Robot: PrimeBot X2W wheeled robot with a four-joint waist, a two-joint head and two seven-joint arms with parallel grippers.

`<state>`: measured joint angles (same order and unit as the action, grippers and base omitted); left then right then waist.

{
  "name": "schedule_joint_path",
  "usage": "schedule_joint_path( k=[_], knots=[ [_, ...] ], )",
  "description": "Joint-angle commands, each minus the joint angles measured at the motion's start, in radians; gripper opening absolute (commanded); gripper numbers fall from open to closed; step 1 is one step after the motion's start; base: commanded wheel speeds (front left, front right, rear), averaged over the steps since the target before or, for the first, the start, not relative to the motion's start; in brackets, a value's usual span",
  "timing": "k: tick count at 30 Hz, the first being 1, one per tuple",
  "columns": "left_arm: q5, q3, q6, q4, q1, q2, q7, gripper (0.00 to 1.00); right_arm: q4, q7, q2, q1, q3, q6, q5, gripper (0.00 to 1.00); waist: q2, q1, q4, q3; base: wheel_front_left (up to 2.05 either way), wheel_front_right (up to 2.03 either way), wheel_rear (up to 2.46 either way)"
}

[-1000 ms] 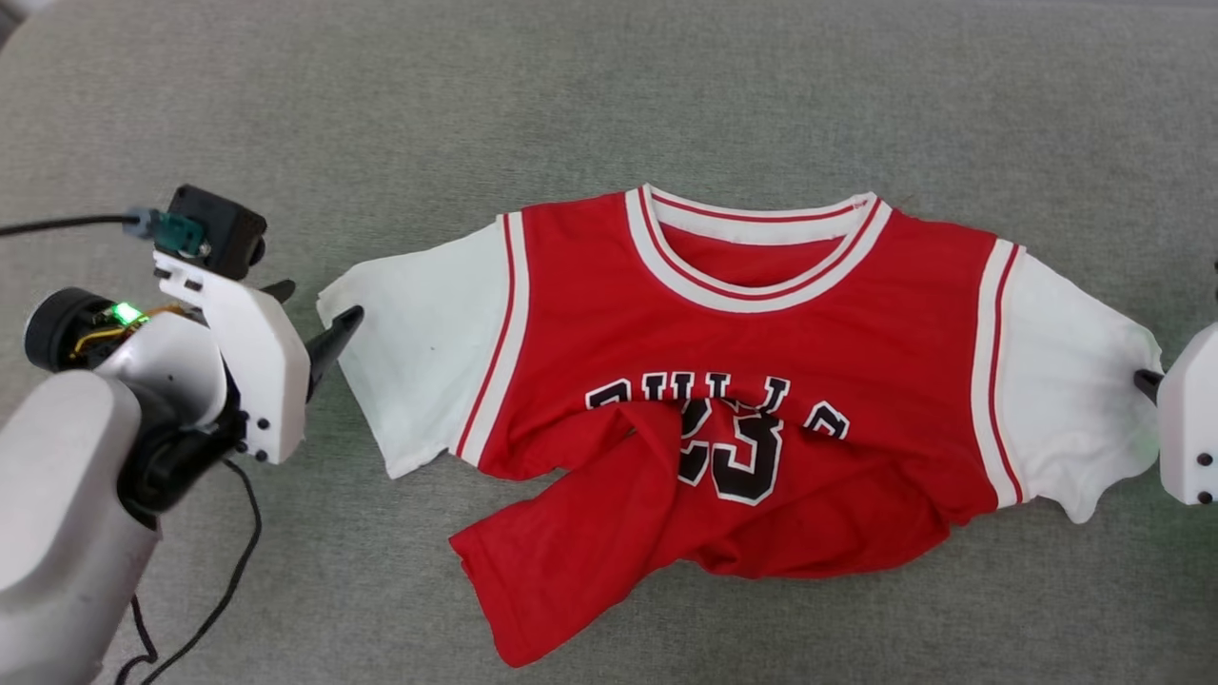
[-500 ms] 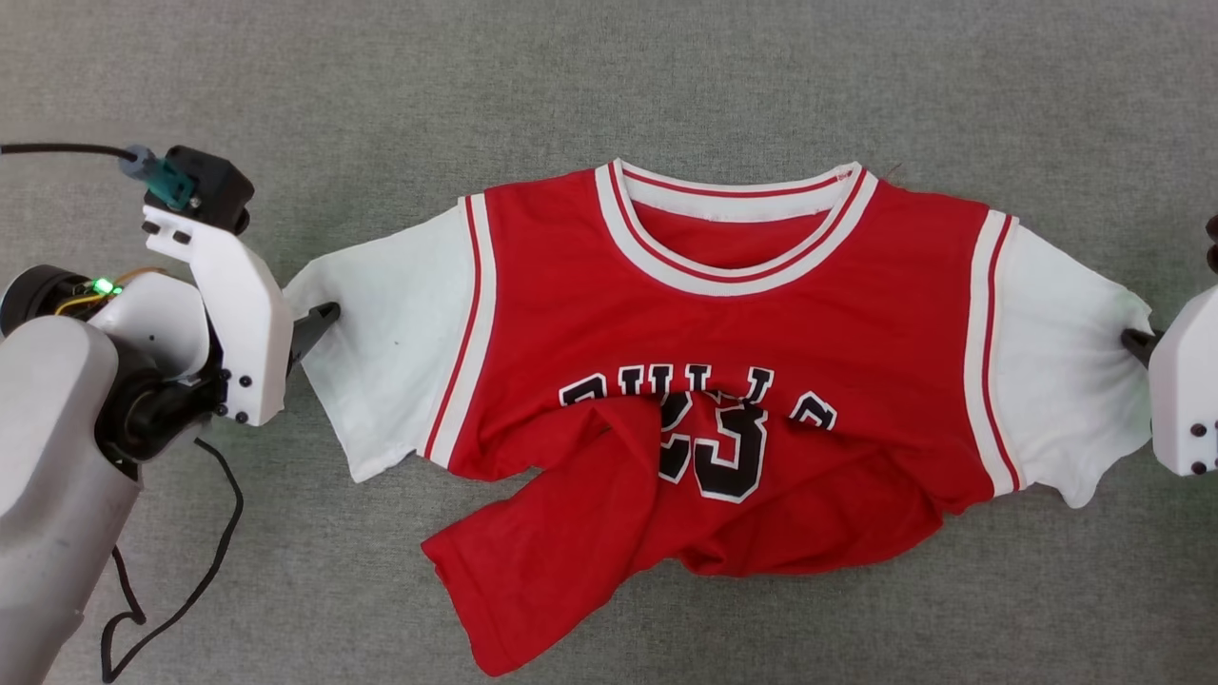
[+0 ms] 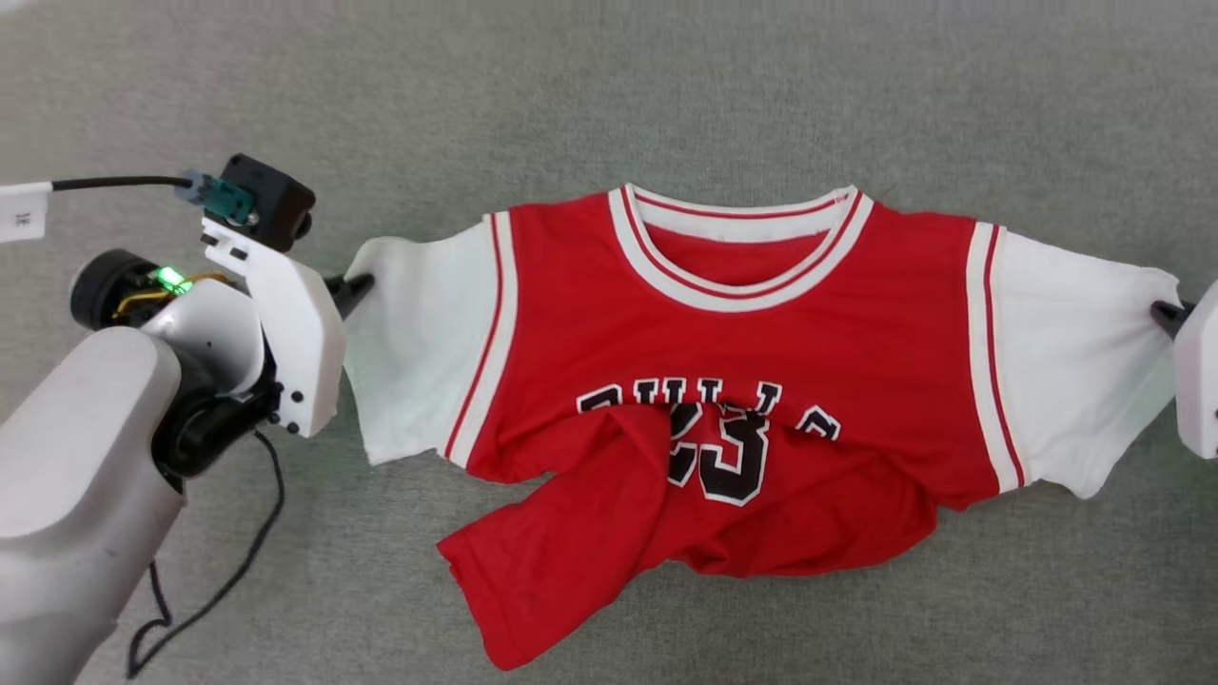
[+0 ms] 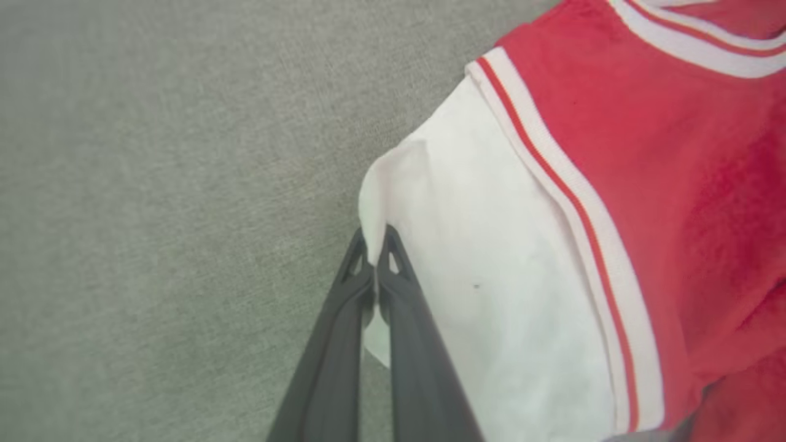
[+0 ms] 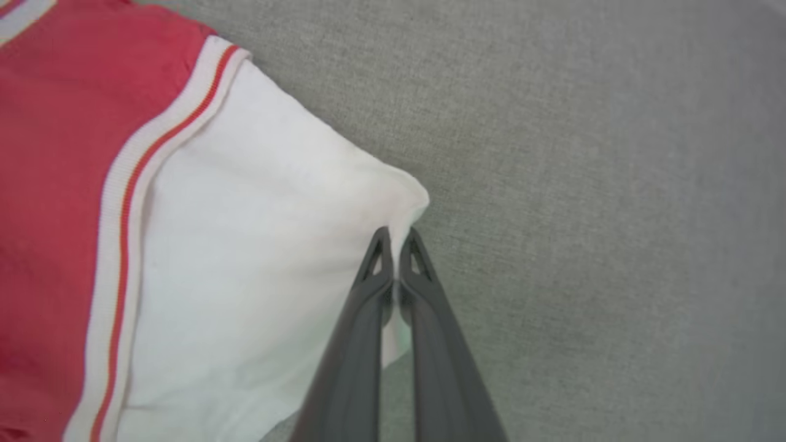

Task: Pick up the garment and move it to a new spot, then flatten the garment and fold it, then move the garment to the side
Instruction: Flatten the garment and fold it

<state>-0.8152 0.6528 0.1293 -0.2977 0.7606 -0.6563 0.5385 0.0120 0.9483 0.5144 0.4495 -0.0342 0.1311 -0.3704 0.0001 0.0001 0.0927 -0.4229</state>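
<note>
Both sleeve edges (image 4: pixel 370 212) pinched; grey surface (image 3: pixel 609 86) surrounds garment (image 3: pixel 742 333).

We see a grey-green woven cloth surface (image 3: pixel 666 86), flat and evenly lit, its fine mottled weave plainest close up in our two wrist views

1. Your left gripper (image 4: pixel 374 245) now pinches the edge of the garment's (image 3: pixel 761 352) left sleeve (image 3: pixel 419 352); a second ago its fingers stood apart at that edge.
2. The sleeve's upper corner now bunches at the fingertips (it lay flatter before).
3. Your head camera has shifted, so the whole scene sits differently in the head view; the garment itself hasn't travelled.
</note>
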Motion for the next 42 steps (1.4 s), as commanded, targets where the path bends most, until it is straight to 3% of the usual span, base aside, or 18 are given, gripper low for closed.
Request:
schedule_joint_path(
  k=[1, 3, 9, 17, 21, 31, 39, 42],
  knots=[
    [0.023, 0.010, 0.001, -0.003, 0.010, -0.018, -0.043, 0.00, -0.002, -0.014, 0.012, -0.005, 0.001, -0.001, -0.010, 0.00, -0.0001, -0.0001, 0.016, 0.051, 0.00, 0.00, 0.00],
    [0.038, 0.001, 0.001, 0.002, 0.018, -0.027, -0.141, 0.00, -0.014, -0.046, 0.039, 0.011, 0.000, -0.001, -0.015, 0.00, -0.0001, -0.0001, 0.022, 0.130, 0.00, 0.00, 0.00],
    [0.069, 0.001, -0.002, 0.072, -0.005, -0.072, -0.222, 0.00, -0.068, -0.113, 0.107, 0.026, -0.017, -0.001, 0.003, 0.00, -0.0001, -0.0001, 0.029, 0.243, 0.00, 0.00, 0.00],
    [0.089, -0.071, -0.081, 0.261, -0.031, -0.137, -0.299, 0.00, -0.147, -0.215, 0.152, 0.061, 0.020, -0.001, -0.005, 0.00, -0.0001, -0.0001, 0.030, 0.338, 0.00, 0.00, 0.00],
    [0.108, -0.119, -0.130, 0.383, -0.030, -0.185, -0.322, 0.00, -0.187, -0.234, 0.169, 0.094, 0.039, -0.001, -0.013, 0.00, -0.0001, -0.0001, 0.026, 0.358, 0.00, 0.00, 0.00],
    [0.099, -0.215, -0.190, 0.545, -0.004, -0.257, -0.340, 0.00, -0.228, -0.275, 0.181, 0.189, 0.068, -0.001, -0.050, 0.00, -0.0001, -0.0001, 0.001, 0.374, 0.00, 0.00, 0.00],
    [0.067, -0.287, -0.220, 0.574, 0.047, -0.254, -0.370, 0.00, -0.188, -0.320, 0.170, 0.330, 0.046, -0.001, -0.075, 0.00, -0.0001, -0.0001, -0.032, 0.337, 0.00, 0.00, 0.00],
    [0.062, -0.311, -0.212, 0.561, 0.080, -0.261, -0.380, 0.00, -0.154, -0.345, 0.159, 0.401, 0.020, -0.001, -0.073, 0.00, -0.0001, -0.0001, -0.048, 0.291, 0.00, 0.00, 0.00]
  ],
)
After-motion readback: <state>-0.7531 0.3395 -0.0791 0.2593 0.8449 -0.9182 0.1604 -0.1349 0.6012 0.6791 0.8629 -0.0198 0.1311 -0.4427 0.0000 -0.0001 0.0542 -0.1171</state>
